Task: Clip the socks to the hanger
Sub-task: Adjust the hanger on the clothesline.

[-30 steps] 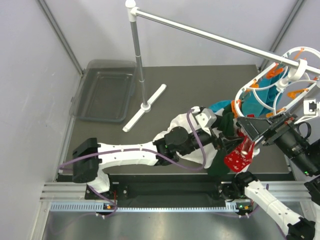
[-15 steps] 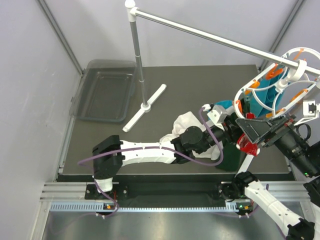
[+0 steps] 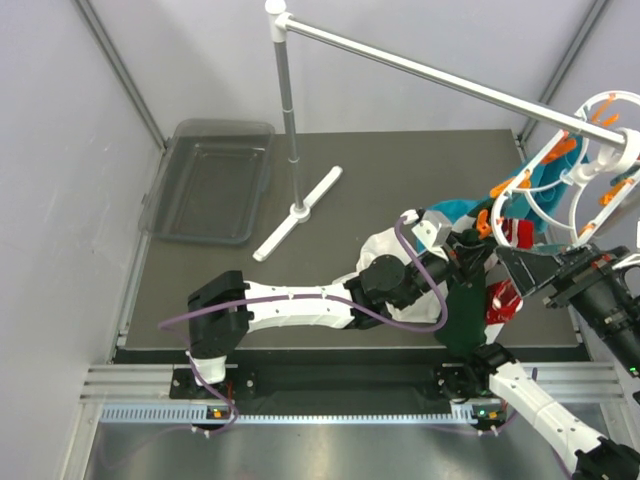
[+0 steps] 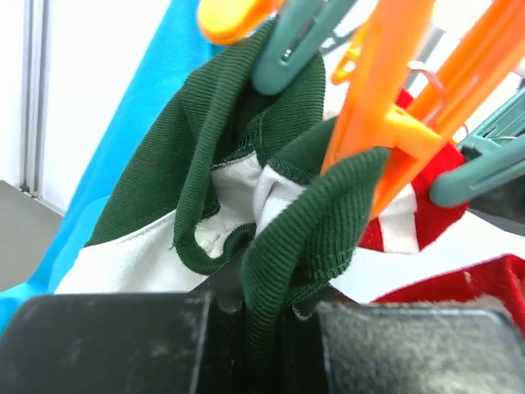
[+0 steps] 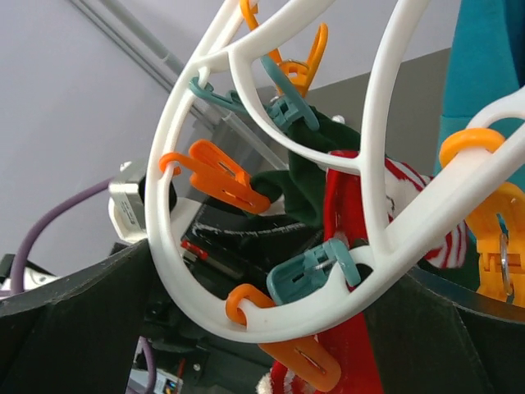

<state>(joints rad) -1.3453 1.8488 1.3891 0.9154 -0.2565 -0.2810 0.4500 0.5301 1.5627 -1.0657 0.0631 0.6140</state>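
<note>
Key relation: the socks (image 5: 349,271) hang under the near rim of the hanger (image 5: 168,246), long axis straight down, top edge at a teal clip (image 5: 316,275). Whether that clip really bites the fabric I cannot tell. A striped one shows just behind.

From above, the socks lie just to the right of the left tool (image 3: 468,258) and just beside the right tool (image 3: 540,272), between the two. The right arm is nearer.

Left tool is clamped on the ribbed edge of a dark green cloth (image 4: 271,123), lifted up among the orange clips. Right tool looks spread wide with nothing held and the hanger ring sitting between its fingers.

The hanger hangs off the rail (image 3: 430,72), above the counter (image 3: 400,170) at its right edge. Room is tight: clips, cloth and both tools crowd there, likely snag risk.
</note>
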